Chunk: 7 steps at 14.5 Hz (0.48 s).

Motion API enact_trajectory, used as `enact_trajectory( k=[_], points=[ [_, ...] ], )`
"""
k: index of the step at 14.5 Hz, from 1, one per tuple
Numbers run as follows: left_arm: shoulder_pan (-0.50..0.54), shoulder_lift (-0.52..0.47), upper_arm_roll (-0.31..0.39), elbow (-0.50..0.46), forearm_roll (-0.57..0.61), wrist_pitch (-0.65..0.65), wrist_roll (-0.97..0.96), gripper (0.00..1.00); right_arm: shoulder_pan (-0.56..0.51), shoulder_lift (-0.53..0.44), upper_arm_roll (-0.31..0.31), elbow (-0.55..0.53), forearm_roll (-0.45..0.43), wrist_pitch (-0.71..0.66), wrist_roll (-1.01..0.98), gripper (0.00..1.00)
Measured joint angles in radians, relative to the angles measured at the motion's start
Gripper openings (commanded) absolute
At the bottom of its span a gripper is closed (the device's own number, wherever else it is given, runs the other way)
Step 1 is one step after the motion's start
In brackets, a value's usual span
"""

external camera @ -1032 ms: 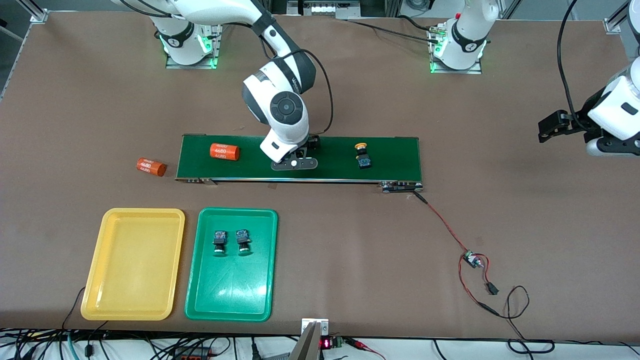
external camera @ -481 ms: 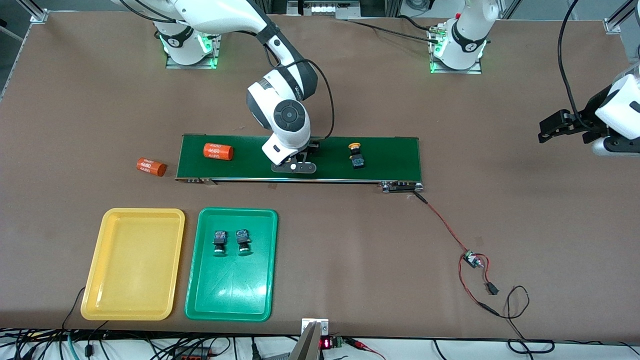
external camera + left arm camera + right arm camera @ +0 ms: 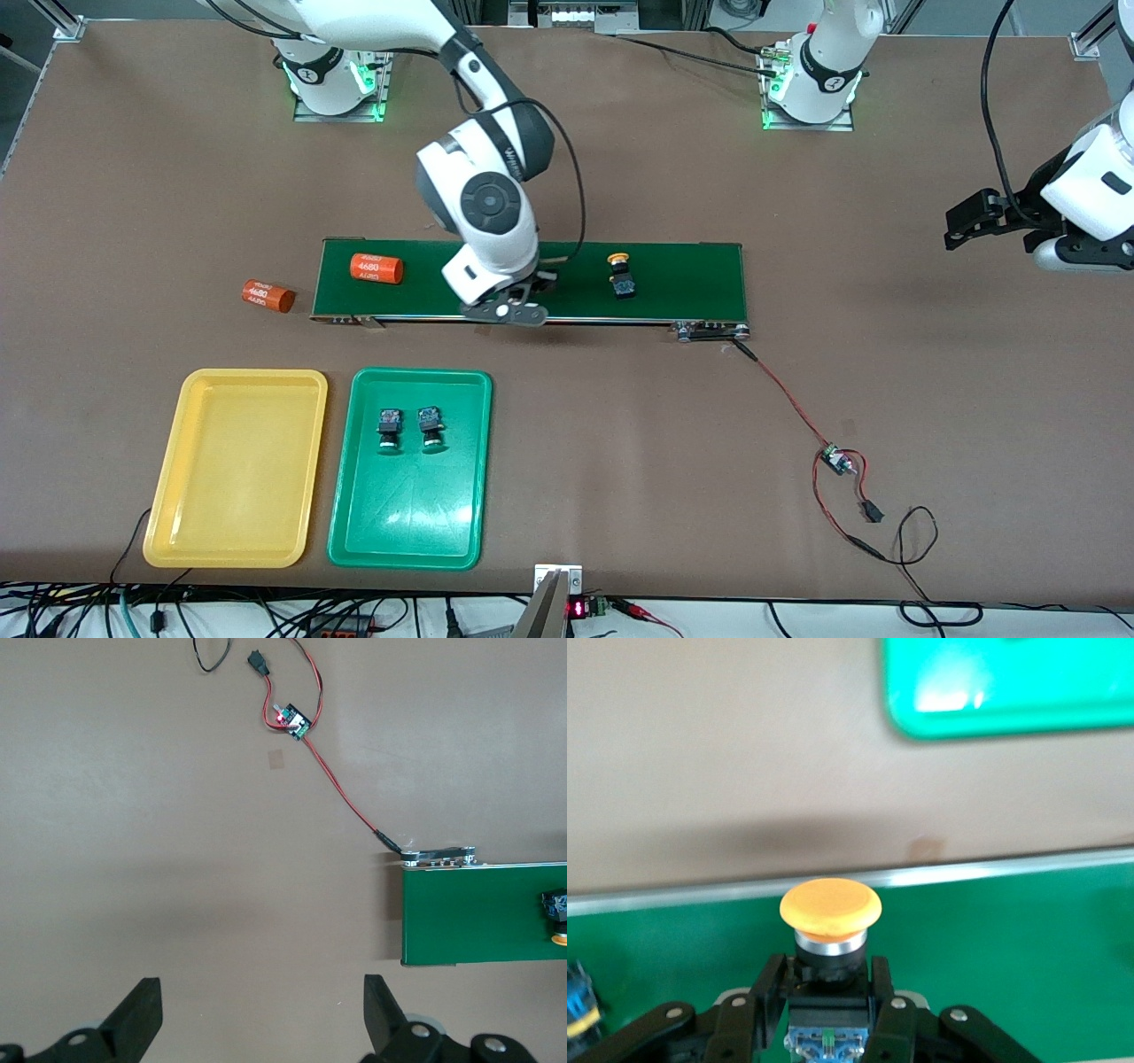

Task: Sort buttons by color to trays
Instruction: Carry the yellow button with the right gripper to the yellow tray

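The right gripper (image 3: 514,301) is shown over the conveyor belt (image 3: 691,275), near its edge facing the front camera. In the right wrist view, its fingers (image 3: 890,1010) are seen closed on the body of a yellow-capped button (image 3: 829,930), whose round cap points toward the green tray (image 3: 1010,691). In the front view this held button is hidden by the wrist.

A second yellow-capped button (image 3: 622,276) is seen lying on the belt, toward the left arm's end of it, with its cap turned away from the front camera. Two green-capped buttons, one (image 3: 388,431) beside the other (image 3: 431,428), are seen lying in the green tray (image 3: 407,523), in the half farther from the front camera. The yellow tray (image 3: 235,470) is placed just beside the green one, toward the right arm's end of the table.

One orange cylinder (image 3: 376,268) lies on the belt at the right arm's end; another orange cylinder (image 3: 267,296) lies on the table just off that end.

The left gripper (image 3: 966,221) is held over bare table at the left arm's end, waiting, with its fingers (image 3: 142,1019) spread wide and nothing between them. A small circuit board (image 3: 833,461) with red wire is connected to the belt.
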Motion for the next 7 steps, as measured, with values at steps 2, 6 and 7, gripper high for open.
enact_trajectory(
  k=[2,6,7],
  points=[
    [-0.067,-0.043,0.056,-0.047,0.0,0.017,0.0,1.0,-0.023,0.0,-0.073,0.045,-0.012,-0.038,-0.003,0.01],
    [-0.112,-0.083,0.084,-0.107,0.0,0.023,0.0,1.0,-0.16,0.021,-0.128,0.054,-0.022,-0.025,-0.074,0.01],
    [-0.117,-0.083,0.084,-0.111,0.0,0.023,0.0,1.0,-0.209,0.026,-0.13,0.054,-0.022,-0.023,-0.133,0.01]
  ],
)
